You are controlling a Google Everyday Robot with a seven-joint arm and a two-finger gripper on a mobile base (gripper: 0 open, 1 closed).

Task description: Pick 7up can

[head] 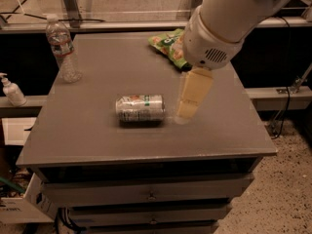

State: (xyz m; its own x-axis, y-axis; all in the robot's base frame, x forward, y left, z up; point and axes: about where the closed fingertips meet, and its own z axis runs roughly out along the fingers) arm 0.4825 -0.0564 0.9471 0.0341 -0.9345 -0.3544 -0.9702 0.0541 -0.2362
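Mid-bench, slightly left: small silver-white aluminium 7up can (140,107) with green lettering, lying on side, long axis left-right. Cream-coloured tool (184,115) hangs just beside can's right end, tip well above grey bench (97,145) top; released or clenched, cannot tell. Clear plastic water bottle (62,50) far left, green snack bag (166,45) at back near centre, both well apart from can. Judged step: approach. Shift tool left over can middle, grip across round body; off-centre contact likely rolls it.
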